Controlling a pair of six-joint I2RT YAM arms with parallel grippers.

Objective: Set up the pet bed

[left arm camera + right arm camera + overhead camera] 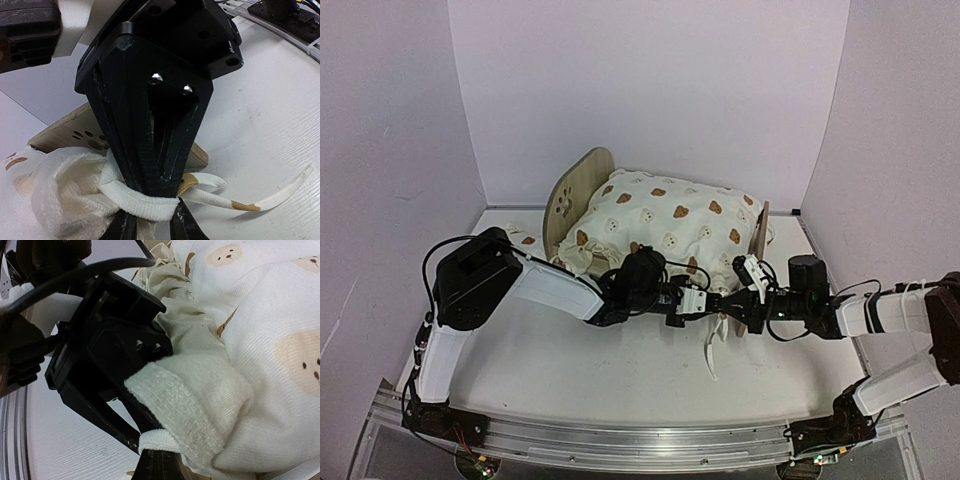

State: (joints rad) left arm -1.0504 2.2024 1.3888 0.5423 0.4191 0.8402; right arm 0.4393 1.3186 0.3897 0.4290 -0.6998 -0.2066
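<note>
The left gripper (152,221) is holding its fingers slightly apart, a tie (150,206) stretching across them; the right gripper (161,190) is pressing shut against it beside the pet bed (55,135).

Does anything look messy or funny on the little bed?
Yes. The cream bear-print ruffled cushion lies bunched on the light-wood pet bed, its ruffle spilling over the near side. One white cloth tie trails loose across the white table.
</note>
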